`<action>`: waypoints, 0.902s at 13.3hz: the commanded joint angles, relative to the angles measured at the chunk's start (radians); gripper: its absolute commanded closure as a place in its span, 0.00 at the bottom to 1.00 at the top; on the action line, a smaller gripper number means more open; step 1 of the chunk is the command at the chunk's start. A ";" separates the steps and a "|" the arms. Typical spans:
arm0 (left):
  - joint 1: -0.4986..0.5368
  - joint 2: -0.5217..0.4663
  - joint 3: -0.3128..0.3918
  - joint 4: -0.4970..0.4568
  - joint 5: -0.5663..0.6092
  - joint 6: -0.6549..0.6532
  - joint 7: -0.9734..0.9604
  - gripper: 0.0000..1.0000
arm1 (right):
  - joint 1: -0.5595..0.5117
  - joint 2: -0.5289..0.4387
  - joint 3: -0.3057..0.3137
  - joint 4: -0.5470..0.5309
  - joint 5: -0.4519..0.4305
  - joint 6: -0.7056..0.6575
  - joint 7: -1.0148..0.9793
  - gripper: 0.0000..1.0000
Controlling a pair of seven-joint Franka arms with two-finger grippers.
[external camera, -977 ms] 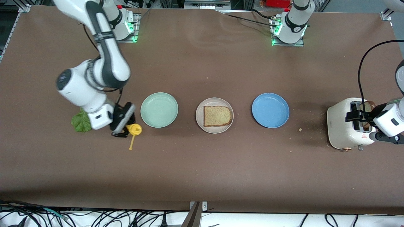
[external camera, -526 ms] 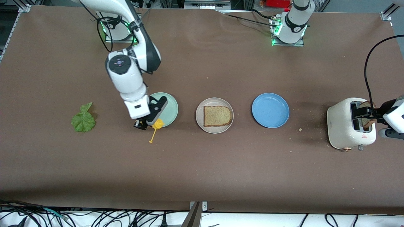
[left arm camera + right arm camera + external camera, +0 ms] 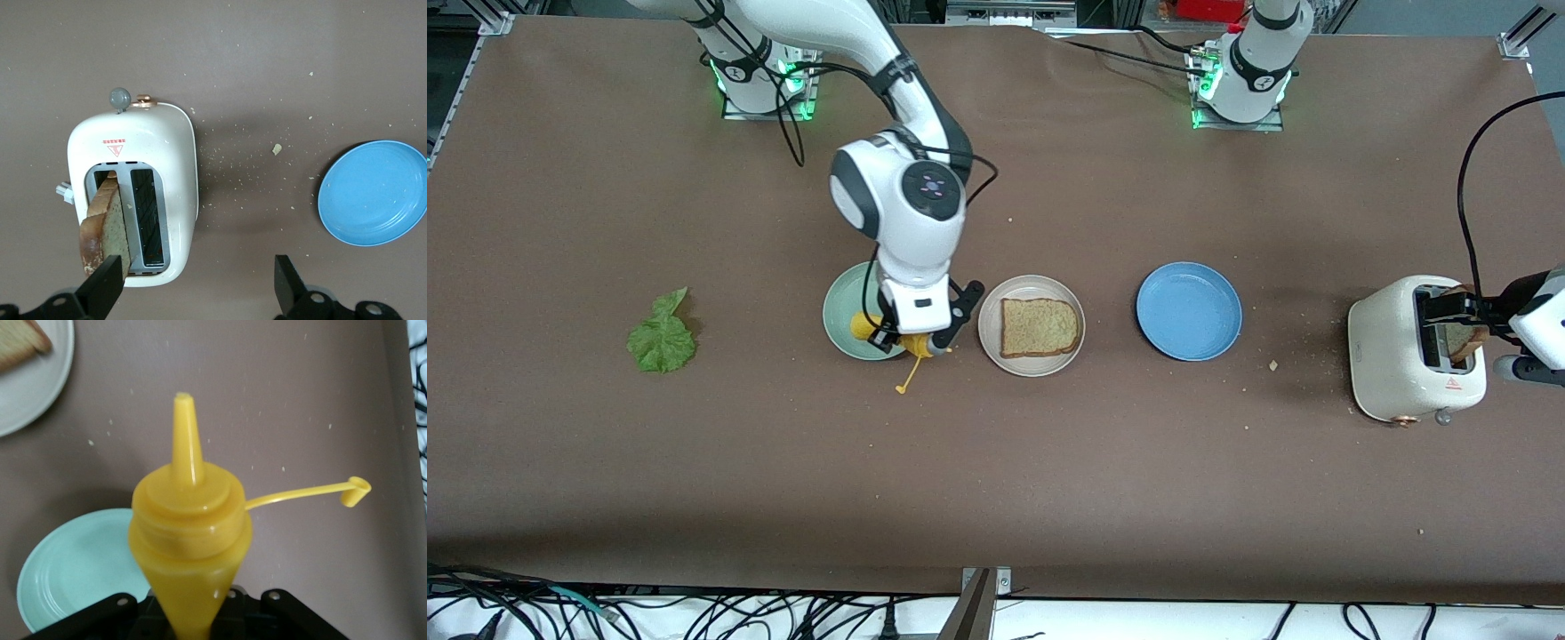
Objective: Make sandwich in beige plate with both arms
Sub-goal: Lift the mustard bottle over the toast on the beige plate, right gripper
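Toast slice (image 3: 1040,326) lies flat in the beige plate (image 3: 989,331) in my front view, mid-tabletop between the mint green plate (image 3: 838,311) and blue plate (image 3: 1189,310); the lettuce leaf (image 3: 661,337) sits toward the right arm's end. My right hand (image 3: 914,342) hangs over the mint plate's rim, clenched on a yellow squeeze bottle (image 3: 915,346).

Left wrist view: my left hand (image 3: 193,288) is released, fingers (image 3: 103,285) well above the toaster and the second slice (image 3: 103,230) standing in it. It looks light, stiff and crumbly; I'd pinch its flat faces gently.

Right wrist view: the bottle's cap (image 3: 355,491) dangles, nozzle open, I think.
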 commanded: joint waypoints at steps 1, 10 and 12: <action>0.007 -0.012 -0.007 -0.003 0.030 -0.016 0.019 0.00 | 0.061 0.087 -0.019 0.107 -0.104 -0.118 0.056 1.00; 0.007 -0.012 -0.007 -0.002 0.030 -0.016 0.019 0.00 | 0.216 0.184 -0.011 0.101 -0.239 -0.158 0.263 1.00; 0.008 -0.012 -0.007 -0.003 0.030 -0.016 0.020 0.00 | 0.245 0.234 -0.013 0.101 -0.258 -0.162 0.346 1.00</action>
